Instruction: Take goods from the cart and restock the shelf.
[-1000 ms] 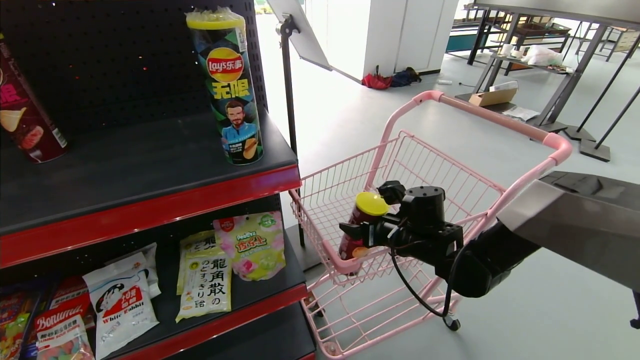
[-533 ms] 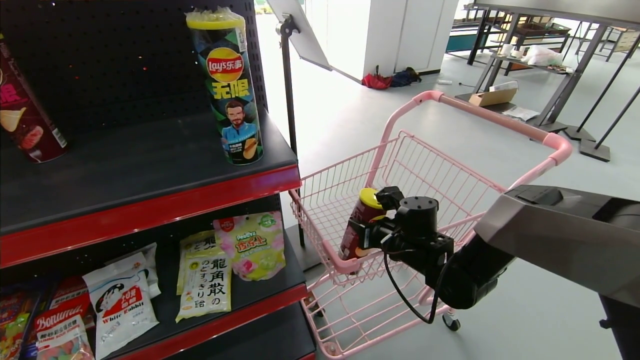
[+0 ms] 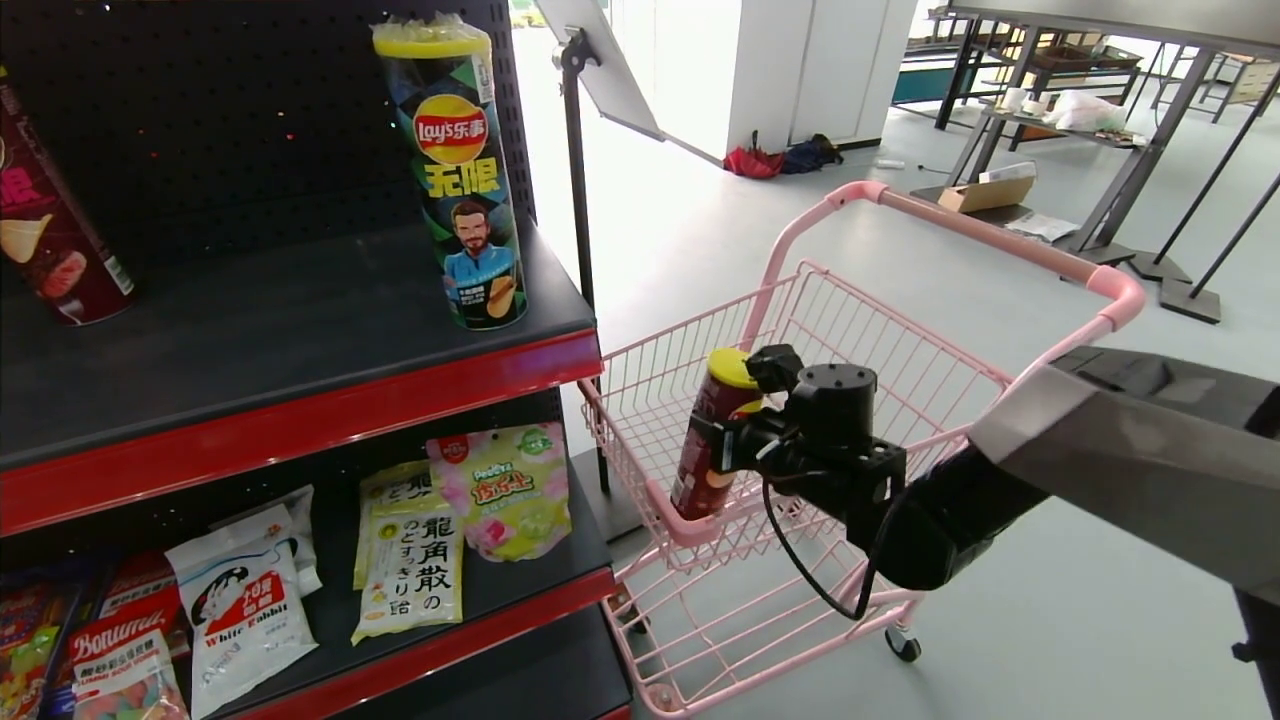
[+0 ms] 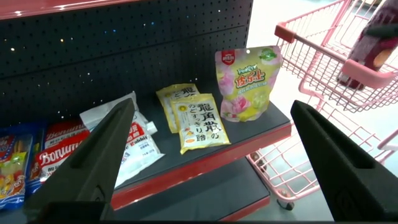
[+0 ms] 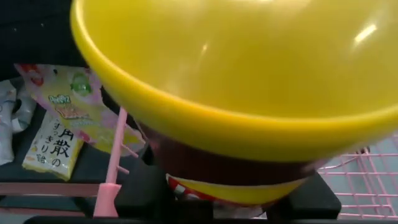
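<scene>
While its right gripper (image 3: 735, 412) grips a red chip can (image 3: 698, 475), jaws pinching the tube just under the yellow lid (image 3: 728, 367), the robot has one item in hand and not yet on the shelf. The can stands nearly upright in the jaws, its base close to the front rim of the pink cart (image 3: 965, 228) beneath it. The left gripper (image 4: 211, 109) hangs with jaws spread wide and nothing between them, facing candy bags (image 4: 199, 124) that lie on the lower shelf board just beyond. Up and to the left of the loaded jaws, the upper shelf (image 3: 300, 330) carries a tall blue-green can (image 3: 462, 200) at its near end and a dark red can (image 3: 50, 250) well apart from it. On this evidence the pick looks done, while the carry across and the placing on the shelf remain.
</scene>
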Available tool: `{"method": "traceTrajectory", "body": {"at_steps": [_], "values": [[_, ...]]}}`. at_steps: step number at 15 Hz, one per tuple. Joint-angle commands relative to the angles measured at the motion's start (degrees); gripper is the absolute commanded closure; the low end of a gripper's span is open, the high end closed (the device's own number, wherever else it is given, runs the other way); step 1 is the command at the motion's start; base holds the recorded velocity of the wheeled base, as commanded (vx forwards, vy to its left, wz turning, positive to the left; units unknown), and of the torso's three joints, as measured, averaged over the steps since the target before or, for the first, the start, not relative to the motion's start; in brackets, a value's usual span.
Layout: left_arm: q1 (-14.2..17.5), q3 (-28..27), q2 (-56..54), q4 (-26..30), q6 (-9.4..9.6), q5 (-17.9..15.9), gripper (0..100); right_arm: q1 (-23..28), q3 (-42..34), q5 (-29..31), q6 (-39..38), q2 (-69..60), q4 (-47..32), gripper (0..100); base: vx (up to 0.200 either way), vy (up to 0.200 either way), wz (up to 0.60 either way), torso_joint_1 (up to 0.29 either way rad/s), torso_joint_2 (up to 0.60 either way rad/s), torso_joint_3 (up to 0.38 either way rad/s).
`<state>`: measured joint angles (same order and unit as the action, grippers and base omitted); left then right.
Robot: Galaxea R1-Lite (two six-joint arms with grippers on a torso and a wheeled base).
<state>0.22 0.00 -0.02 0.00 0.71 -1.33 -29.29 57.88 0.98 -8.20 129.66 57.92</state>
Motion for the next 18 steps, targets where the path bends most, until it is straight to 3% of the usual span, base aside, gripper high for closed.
{"method": "traceTrajectory", "body": {"at_steps": [1,3,5,6,8,12,15,18], "values": [[0.0,0.0,0.0,0.0,0.00,0.0,0,2.3,7.5,0.1,1.7,-10.0,-8.6,100,0.000,0.000,0.00,0.000,0.00,0.000],[0.0,0.0,0.0,0.0,0.00,0.0,0,2.8,11.0,0.5,1.7,-17.7,-17.2,100,0.000,0.000,0.00,0.000,0.00,0.000],[0.0,0.0,0.0,0.0,0.00,0.0,0,3.0,10.8,4.7,3.5,-31.0,-32.3,100,0.000,0.000,0.00,0.000,0.00,0.000],[0.0,-0.1,0.0,0.0,0.00,0.0,0,2.8,10.4,9.4,5.2,-40.5,-44.5,100,0.000,0.000,0.00,0.000,0.00,0.000],[0.0,-0.1,0.0,0.0,-0.09,-0.2,0,2.7,4.3,10.1,5.3,-54.6,-56.0,100,0.000,0.000,0.00,0.000,0.00,0.000],[0.0,0.0,0.0,0.0,0.00,-0.2,0,6.2,-18.9,15.5,6.8,-83.4,-66.7,100,0.000,0.000,0.00,0.000,0.00,0.000],[0.0,-0.1,0.0,0.0,-0.09,-0.2,0,13.5,-30.0,15.5,7.9,-96.3,-70.3,100,0.000,0.000,0.00,0.000,0.00,0.000],[0.0,-0.1,0.0,0.0,-0.09,-0.2,0,13.8,-33.4,15.5,9.3,-103.3,-73.8,100,0.000,0.000,0.00,0.000,0.00,0.000]]}}
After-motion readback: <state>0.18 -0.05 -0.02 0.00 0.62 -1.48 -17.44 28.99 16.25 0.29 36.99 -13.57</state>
